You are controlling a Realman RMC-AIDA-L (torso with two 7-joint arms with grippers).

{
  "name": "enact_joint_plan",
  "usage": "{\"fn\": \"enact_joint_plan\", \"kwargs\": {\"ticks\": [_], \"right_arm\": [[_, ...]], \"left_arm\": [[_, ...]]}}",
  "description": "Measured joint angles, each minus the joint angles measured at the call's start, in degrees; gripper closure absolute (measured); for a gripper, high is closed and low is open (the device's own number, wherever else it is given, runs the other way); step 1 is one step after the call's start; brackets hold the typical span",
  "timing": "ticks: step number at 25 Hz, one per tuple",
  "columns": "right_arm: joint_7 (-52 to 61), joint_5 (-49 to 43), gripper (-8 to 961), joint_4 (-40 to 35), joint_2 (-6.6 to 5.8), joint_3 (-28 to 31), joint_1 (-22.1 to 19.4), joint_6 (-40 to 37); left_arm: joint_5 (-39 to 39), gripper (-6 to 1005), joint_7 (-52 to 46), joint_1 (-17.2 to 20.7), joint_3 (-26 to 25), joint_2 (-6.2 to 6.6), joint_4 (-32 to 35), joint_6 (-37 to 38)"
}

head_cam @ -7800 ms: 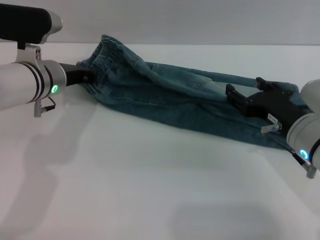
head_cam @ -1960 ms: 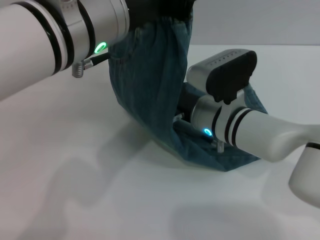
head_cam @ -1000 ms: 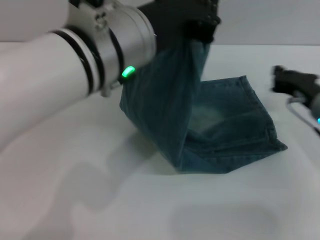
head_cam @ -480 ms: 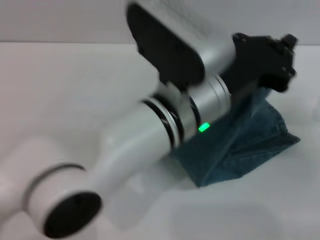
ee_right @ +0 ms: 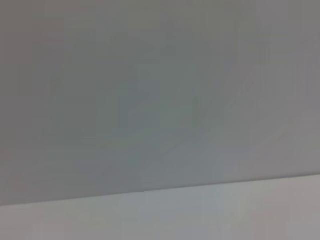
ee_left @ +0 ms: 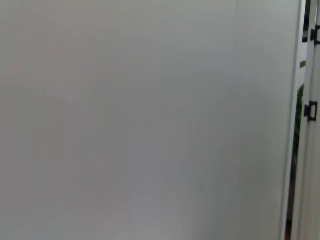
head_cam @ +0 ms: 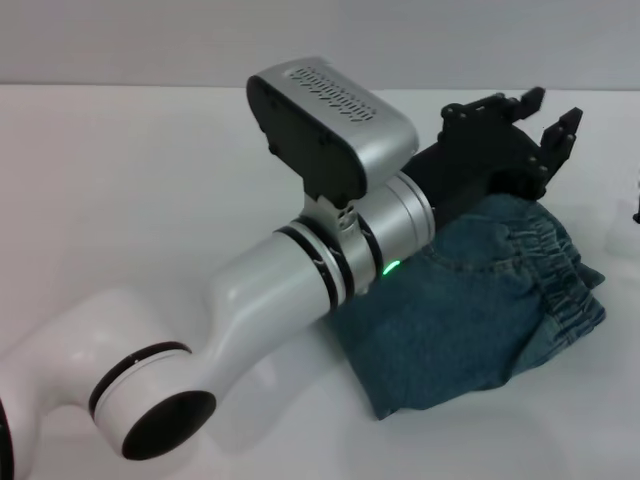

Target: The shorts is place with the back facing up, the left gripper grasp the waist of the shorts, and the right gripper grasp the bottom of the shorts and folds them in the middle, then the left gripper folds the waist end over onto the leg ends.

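A plain white table [head_cam: 120,180] fills the space in front of the robot, with a pale grey wall [head_cam: 300,40] behind it. The left wrist view shows only that blank wall and a strip of white door frame [ee_left: 300,125] with two small black fittings; the right wrist view shows grey wall above a lighter band.

There is one pair of shorts [head_cam: 470,310] on the table, folded into a compact blue denim bundle toward the robot's right. The waist of the shorts [head_cam: 565,275], its ruffled elastic band, lies on top along the bundle's right-hand edge, running from the far side toward the near side, and the fold points toward the near-left corner. The leg ends are hidden underneath.

One arm is fully in sight: the left arm reaches across from the near left, and the left gripper [head_cam: 545,115] is high above the bundle with its two fingers spread and nothing held. Of the right gripper [head_cam: 636,205] only a dark sliver shows at the right edge; I cannot tell its state.
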Motion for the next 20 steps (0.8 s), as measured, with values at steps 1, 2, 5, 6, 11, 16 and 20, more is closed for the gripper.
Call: {"fn": "enact_joint_plan", "kwargs": {"ticks": [1, 2, 5, 6, 11, 16, 20], "right_arm": [[0.0, 0.0, 953, -0.05, 0.0, -0.28, -0.04, 0.12], [-0.01, -0.05, 953, -0.05, 0.03, -0.46, -0.18, 0.27], [-0.33, -1.92, 953, -0.03, 0.49, -0.25, -0.85, 1.61], [-0.4, -2.97, 953, 0.01, 0.79, 0.03, -1.24, 2.6], [-3.26, -4.12, 954, -0.09, 1.8, 1.71, -4.14, 14.66], [-13.23, -3.17, 954, -5.6, 1.88, 2.34, -1.99, 26.98], [-14.67, -3.09, 953, -9.93, 2.0, 2.3, -0.86, 33.21]], "left_arm": [[0.27, 783, 0.11, 0.52, 0.03, 0.1, 0.09, 0.91], [0.87, 743, 0.39, 1.21, 0.03, 0.25, 0.1, 1.93], [4.24, 631, 1.15, 4.62, -0.25, 0.6, -0.1, 5.64], [5.62, 596, 1.47, 6.12, -0.65, 0.63, -0.15, 6.94], [8.54, 425, 2.49, 11.98, -3.23, 0.57, 0.0, 9.8], [8.77, 216, 2.51, 14.55, -3.52, 0.73, 3.28, 12.86], [11.67, 196, 2.58, 18.12, -3.35, 0.84, 4.05, 15.47]]}}
